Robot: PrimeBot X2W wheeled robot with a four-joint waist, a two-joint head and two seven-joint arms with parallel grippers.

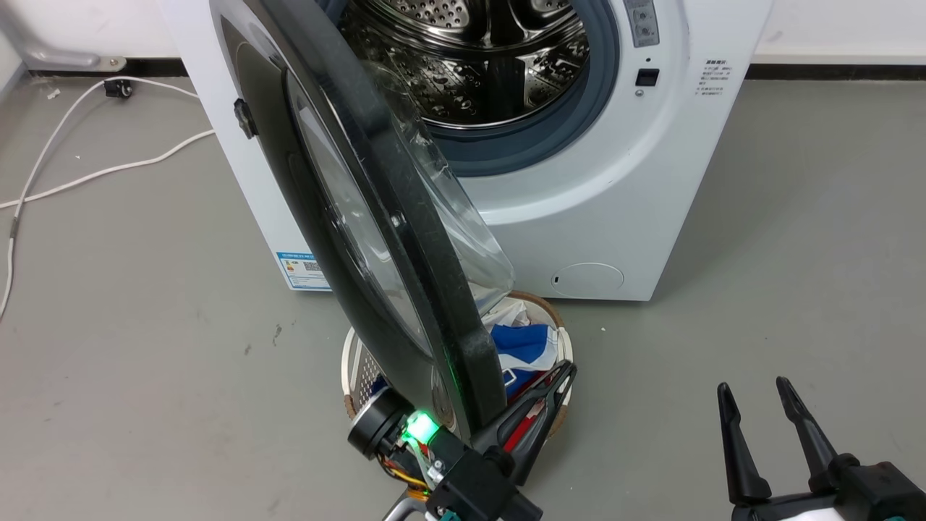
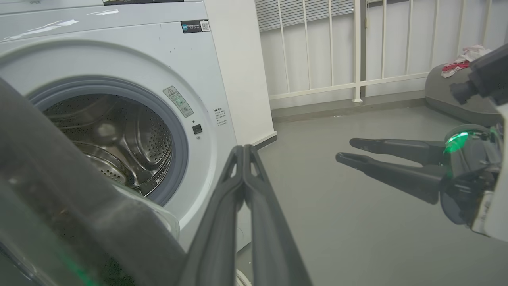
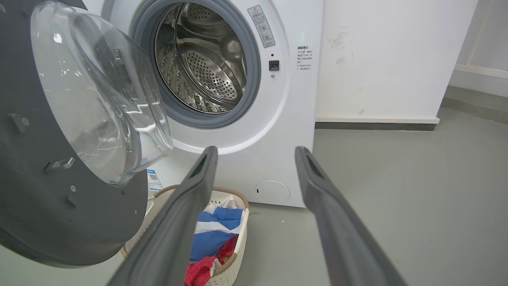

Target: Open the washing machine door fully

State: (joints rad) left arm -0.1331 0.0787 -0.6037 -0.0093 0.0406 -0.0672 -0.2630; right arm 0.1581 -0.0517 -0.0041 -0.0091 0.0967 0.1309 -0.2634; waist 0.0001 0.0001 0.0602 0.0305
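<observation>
The washing machine (image 1: 615, 217) is a white front-loader with its steel drum (image 1: 470, 65) showing. The washing machine door (image 1: 347, 210) stands swung out, nearly edge-on to the head view, hinged at the left. Its clear glass bowl (image 3: 99, 95) faces right. My left gripper (image 1: 566, 373) is shut with nothing between its fingers, lying against the inner side of the door's lower rim. In the left wrist view the left gripper (image 2: 244, 149) points past the door (image 2: 59, 198) toward the machine's front (image 2: 214, 87). My right gripper (image 1: 754, 388) stands open at the lower right, apart from the door (image 3: 47, 167).
A white laundry basket (image 1: 561, 325) with blue and red clothes sits on the floor under the door. A white cable (image 1: 72, 174) trails on the grey floor at the left. A round service flap (image 1: 587, 279) sits low on the machine. A white railing (image 2: 357, 51) stands beyond.
</observation>
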